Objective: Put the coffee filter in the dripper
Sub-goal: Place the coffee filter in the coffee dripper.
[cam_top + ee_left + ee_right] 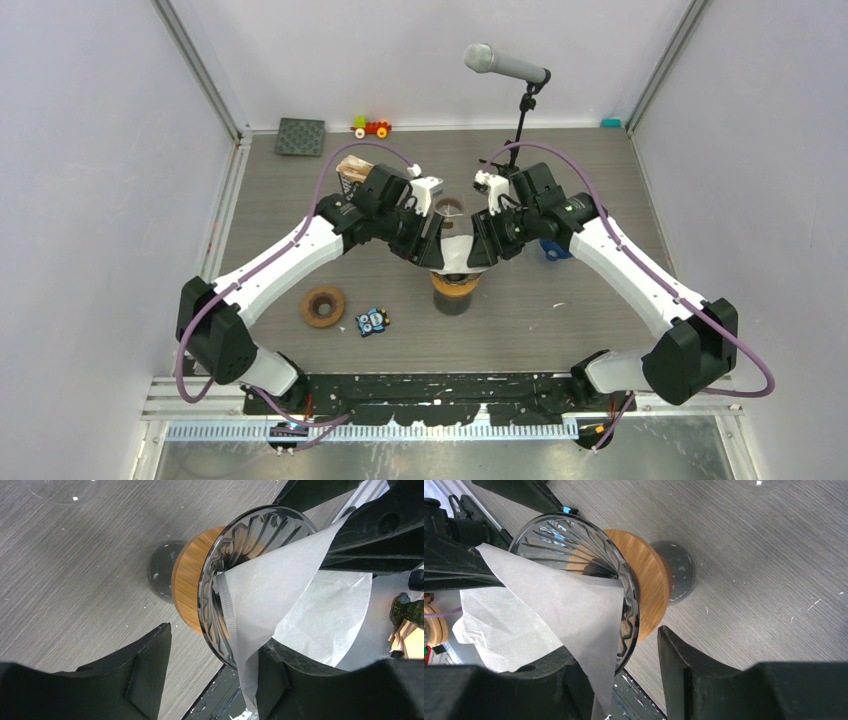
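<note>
The glass dripper point(250, 540) with a wooden collar point(187, 577) stands on a dark base at the table's middle point(453, 290). The white paper coffee filter point(280, 580) points its tip into the dripper's mouth, and its wide end spreads out above point(456, 258). My left gripper point(212, 680) is open; its right finger point(295, 680) lies against the filter's wall, and the dripper's rim sits below the jaws. My right gripper point(624, 680) is open too, with the paper point(574, 610) draped over its left finger point(559, 680). Both grippers meet over the dripper in the top view.
A brown ring point(323, 306) and a small blue toy point(372, 321) lie left of the dripper. Behind the arms are a glass cup point(450, 208), a brown box point(350, 170), a blue object point(555, 250), a microphone on a stand point(505, 64), a black mat point(300, 136) and a toy car point(371, 127).
</note>
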`<action>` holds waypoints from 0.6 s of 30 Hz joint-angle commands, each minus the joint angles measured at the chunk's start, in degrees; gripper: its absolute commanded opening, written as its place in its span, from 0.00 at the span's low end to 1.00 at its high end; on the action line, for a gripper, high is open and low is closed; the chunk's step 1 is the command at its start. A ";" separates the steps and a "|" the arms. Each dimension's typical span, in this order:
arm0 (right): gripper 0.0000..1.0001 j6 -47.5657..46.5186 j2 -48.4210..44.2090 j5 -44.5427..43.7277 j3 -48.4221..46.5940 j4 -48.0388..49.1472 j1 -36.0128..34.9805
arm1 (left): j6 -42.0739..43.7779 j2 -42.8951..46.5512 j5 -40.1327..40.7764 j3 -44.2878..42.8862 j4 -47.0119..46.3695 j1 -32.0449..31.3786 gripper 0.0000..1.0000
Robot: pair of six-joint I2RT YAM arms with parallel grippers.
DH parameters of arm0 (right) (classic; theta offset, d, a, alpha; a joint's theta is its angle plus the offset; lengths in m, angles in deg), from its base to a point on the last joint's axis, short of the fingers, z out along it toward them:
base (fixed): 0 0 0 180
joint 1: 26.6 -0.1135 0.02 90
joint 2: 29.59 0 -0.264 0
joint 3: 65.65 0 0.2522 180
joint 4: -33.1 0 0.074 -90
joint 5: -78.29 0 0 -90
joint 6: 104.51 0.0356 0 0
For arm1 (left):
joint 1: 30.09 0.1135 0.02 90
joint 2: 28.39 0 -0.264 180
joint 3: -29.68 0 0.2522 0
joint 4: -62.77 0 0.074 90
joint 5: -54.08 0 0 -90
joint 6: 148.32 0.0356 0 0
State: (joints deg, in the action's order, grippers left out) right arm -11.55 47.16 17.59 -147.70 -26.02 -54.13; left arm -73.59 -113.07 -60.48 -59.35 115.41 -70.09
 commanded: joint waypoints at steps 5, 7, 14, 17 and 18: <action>0.49 0.20 -0.47 0.68 1.63 2.71 0.33 | -0.67 -0.48 -2.25 -0.16 -2.88 -0.24 0.56; 0.49 0.20 -0.38 0.67 1.84 2.98 0.31 | -0.72 -0.53 -2.31 0.03 -3.01 -0.24 0.55; 0.48 0.29 -0.04 0.67 1.84 3.26 0.31 | -0.31 -0.71 -2.34 0.55 -3.33 -0.25 0.52; 0.48 0.29 0.05 0.54 1.68 3.35 0.27 | -0.09 -0.81 -2.19 0.75 -3.29 -0.32 0.50; 0.48 0.22 0.06 0.50 1.67 3.35 0.27 | 0.01 -0.83 -2.12 0.81 -3.40 -0.33 0.50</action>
State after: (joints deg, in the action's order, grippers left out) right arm -11.24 47.16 18.42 -146.02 -24.15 -54.13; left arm -74.35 -113.66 -61.68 -58.82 113.92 -70.12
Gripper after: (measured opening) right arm 0.484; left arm 0.508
